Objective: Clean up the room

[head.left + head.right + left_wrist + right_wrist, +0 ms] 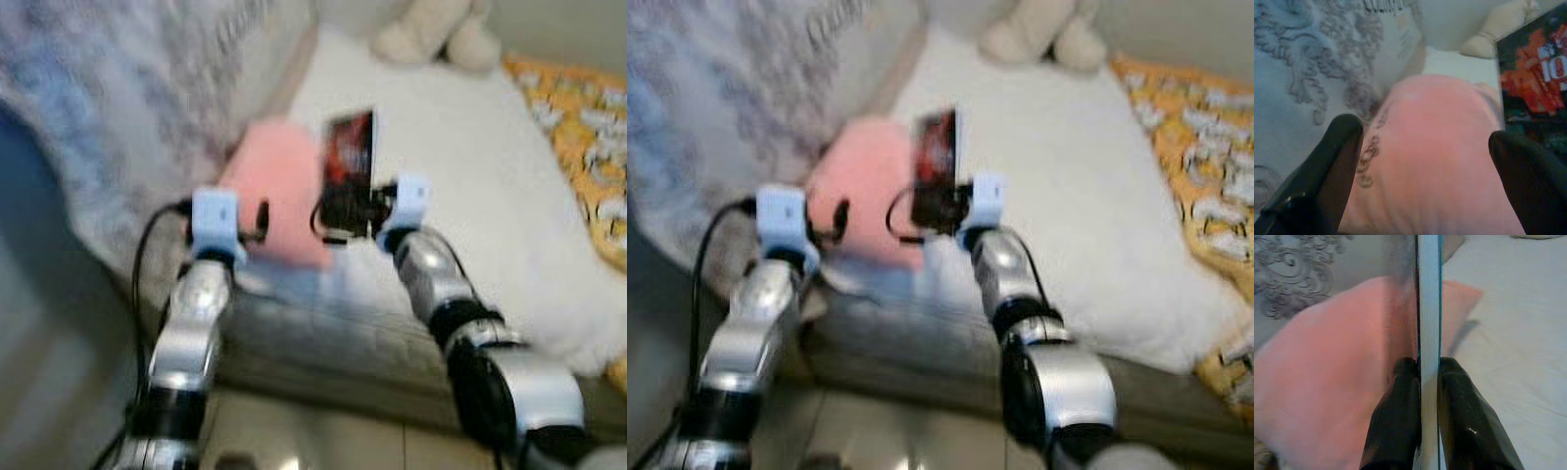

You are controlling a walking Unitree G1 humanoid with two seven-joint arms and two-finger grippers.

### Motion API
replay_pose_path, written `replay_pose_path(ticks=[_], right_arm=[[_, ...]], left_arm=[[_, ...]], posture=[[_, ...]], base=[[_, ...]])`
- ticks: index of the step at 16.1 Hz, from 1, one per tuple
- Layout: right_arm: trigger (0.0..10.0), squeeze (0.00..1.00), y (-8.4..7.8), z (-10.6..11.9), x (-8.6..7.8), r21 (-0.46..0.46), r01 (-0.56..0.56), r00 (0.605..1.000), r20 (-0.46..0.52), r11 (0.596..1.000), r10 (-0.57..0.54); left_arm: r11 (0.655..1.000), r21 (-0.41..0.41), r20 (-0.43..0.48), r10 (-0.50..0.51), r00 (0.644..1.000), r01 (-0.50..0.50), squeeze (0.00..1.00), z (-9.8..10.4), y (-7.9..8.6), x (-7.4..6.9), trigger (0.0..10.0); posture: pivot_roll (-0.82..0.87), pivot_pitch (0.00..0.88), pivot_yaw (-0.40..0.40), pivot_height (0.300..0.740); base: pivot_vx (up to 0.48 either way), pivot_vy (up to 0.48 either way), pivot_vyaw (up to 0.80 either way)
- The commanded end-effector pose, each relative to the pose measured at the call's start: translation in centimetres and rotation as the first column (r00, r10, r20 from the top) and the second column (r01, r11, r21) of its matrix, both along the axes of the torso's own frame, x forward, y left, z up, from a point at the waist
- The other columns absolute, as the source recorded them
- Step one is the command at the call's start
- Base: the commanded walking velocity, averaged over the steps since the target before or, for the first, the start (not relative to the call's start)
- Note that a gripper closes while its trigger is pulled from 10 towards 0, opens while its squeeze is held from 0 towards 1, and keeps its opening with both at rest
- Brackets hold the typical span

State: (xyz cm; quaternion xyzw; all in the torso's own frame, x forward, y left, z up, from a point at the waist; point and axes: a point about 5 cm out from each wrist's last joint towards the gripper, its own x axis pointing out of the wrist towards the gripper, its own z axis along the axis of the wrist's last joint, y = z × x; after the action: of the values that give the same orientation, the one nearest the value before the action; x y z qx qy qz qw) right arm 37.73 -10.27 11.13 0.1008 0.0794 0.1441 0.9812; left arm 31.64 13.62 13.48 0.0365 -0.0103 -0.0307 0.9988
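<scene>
Book: nearest our right wrist camera, a thin book with a dark cover printed in red and orange, held upright and edge-on above the front edge of the bed; in the head views it stands between our two wrists.
Right gripper: our two black fingers are pressed together on the lower edge of the book, one on each face.
Left gripper: our fingers stand wide apart, with nothing between them but the pink pillow behind; we hover just beside the book.
Pink pillow: lies near the bed's front edge, on our left side, partly behind the book and against the grey patterned blanket.
Grey patterned blanket: heaped along the left edge of the bed, with a swirling raised pattern.
White bedcover: spreads over the middle of the bed.
Plush toy: cream-coloured, at the far edge of the bed.
Orange patterned cloth: runs along the right edge of the bed.
Sharpness: both head views are blurred.
</scene>
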Motion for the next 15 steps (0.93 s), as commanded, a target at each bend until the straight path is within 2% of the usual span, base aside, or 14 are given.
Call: replay_pose_path(ticks=[1, 8, 15], right_arm=[[0.0, 0.0, -2.01, 1.14, 0.5, -0.001, 0.073, 0.995, 0.066, 0.997, -0.073], [0.0, 0.0, -2.3, 0.63, 0.18, 0.004, 0.087, 0.994, 0.065, 0.996, -0.087], [0.0, 0.0, -2.41, 0.62, 0.16, 0.008, 0.09, 0.994, 0.067, 0.996, -0.09]], left_arm=[[0.998, -0.018, 0.001, -0.061, 0.998, 0.061, 0.0, 0.16, -1.64, 0.09, 10.0], [0.994, -0.007, 0.03, -0.111, 0.993, 0.111, 0.0, 0.69, -2.26, 0.49, 10.0], [0.996, -0.017, 0.02, -0.088, 0.996, 0.089, 0.0, 0.68, -2.2, 0.79, 10.0]], posture=[[0.18, 0.0, -0.06, 0.74], [0.16, 0.0, -0.043, 0.74], [0.15, 0.0, -0.044, 0.74]], base=[[0.0, 0.0, 0.0], [0.0, 0.0, 0.0], [0.474, 0.0, 0.0]])
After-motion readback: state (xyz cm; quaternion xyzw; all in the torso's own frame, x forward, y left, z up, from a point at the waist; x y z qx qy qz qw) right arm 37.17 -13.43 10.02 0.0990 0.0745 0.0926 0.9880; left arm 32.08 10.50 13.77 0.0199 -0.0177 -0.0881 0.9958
